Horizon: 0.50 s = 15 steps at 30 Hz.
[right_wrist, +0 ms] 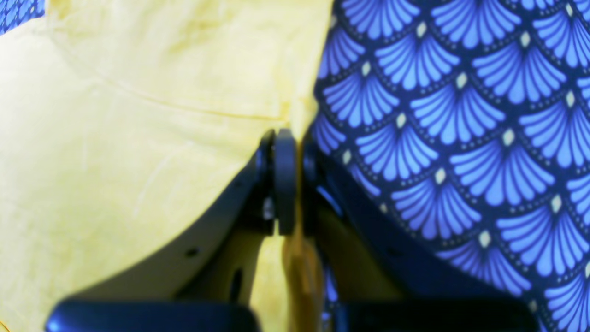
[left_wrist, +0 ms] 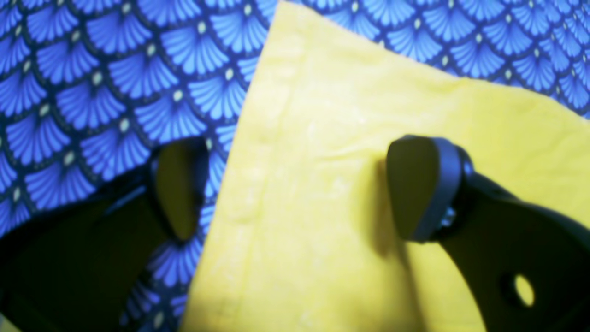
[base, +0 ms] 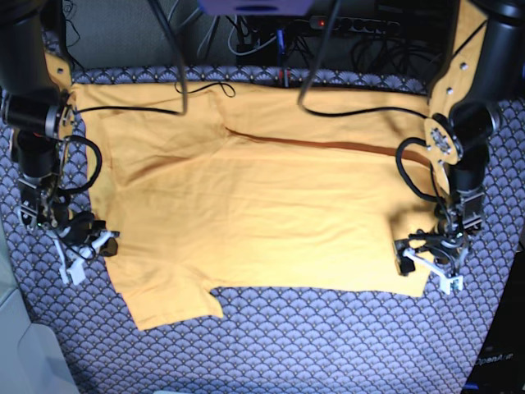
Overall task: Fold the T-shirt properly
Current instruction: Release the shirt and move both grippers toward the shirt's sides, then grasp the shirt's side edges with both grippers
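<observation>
Standing at the near edge of the desk, I see the yellow-orange T-shirt (base: 246,213) spread across the fan-patterned tablecloth (base: 312,345), one sleeve (base: 168,300) pointing toward me.

Left tool (left_wrist: 295,189): released, fingers spread wide, straddling a hemmed corner of the shirt; one finger over cloth, the other over the tablecloth. It grips nothing.

Right tool (right_wrist: 288,180): clenched, with the shirt's side edge pinched between its fingers.

Farther back: a long crease (base: 328,146) runs across the upper part, and dark cables (base: 131,109) lie over the cloth near the far edge.

Judgement: early stage. At most one fold along the far side; sleeves and body folds remain. Left side needs a grasp first.
</observation>
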### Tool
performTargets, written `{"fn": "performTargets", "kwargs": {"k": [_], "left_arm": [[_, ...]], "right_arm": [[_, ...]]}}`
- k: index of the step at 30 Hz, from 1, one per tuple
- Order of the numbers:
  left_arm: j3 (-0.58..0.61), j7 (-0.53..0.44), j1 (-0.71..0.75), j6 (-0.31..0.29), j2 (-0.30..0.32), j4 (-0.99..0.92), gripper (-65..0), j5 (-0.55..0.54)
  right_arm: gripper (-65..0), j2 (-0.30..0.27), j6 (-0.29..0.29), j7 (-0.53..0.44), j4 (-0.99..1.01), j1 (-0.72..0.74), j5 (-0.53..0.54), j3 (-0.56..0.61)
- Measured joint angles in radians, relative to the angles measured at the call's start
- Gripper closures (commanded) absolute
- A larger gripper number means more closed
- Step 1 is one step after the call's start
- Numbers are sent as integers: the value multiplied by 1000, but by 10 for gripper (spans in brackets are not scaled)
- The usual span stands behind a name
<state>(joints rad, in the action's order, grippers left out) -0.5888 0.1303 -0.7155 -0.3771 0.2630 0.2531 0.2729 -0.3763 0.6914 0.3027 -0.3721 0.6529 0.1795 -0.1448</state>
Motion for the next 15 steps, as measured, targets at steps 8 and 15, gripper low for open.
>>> {"fn": "performTargets", "kwargs": {"k": [8,15], "left_arm": [[0,-6,8,0,2,0,-582,-4],[0,-8,14,6,-2,0,-139,-3]], "right_arm": [[0,0,0,0,0,0,0,-1],[0,1,0,0,0,0,0,2]]}}
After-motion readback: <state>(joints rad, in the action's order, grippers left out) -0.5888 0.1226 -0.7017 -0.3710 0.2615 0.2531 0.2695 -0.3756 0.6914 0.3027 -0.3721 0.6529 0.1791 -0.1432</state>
